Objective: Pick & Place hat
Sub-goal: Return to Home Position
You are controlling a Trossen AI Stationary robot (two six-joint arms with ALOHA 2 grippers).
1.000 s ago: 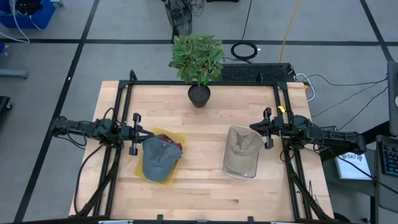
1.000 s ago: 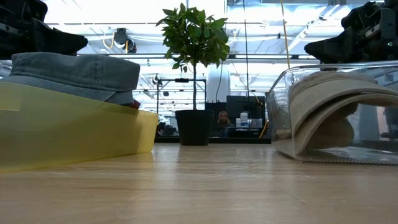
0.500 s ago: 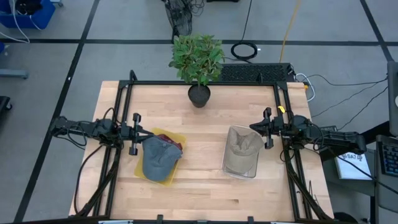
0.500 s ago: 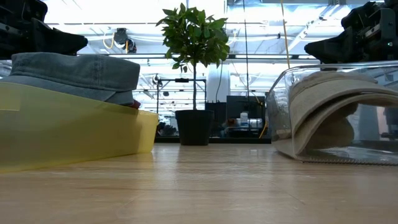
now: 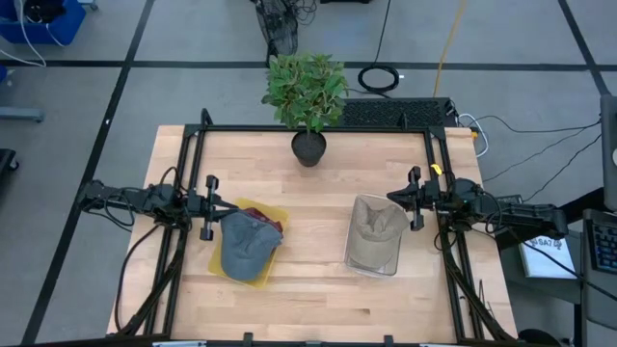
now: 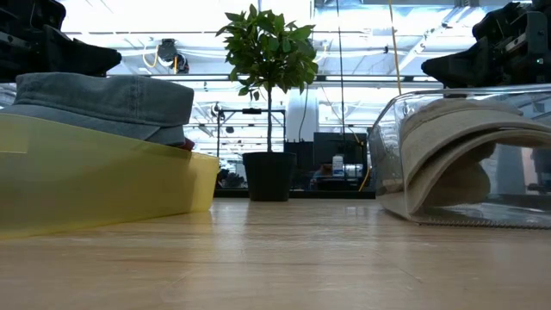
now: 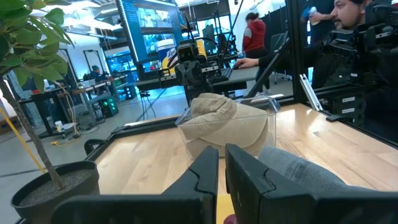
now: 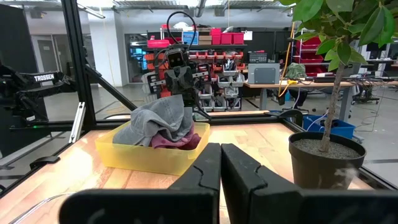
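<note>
Nothing has shifted: the left gripper, fingers pressed together, stays beside the gray cap in the yellow bin; the right gripper, likewise closed, stays by the clear bin.

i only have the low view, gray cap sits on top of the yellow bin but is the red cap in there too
Observer: Yes, from above the red cap peeks out under the gray cap inside the yellow bin.
Operator: pincers holding anything
Observer: No, the wrist views show the left pincer and right pincer both shut and empty.
Operator: where's the right one
Observer: From above, by the clear bin's right rim.
</note>
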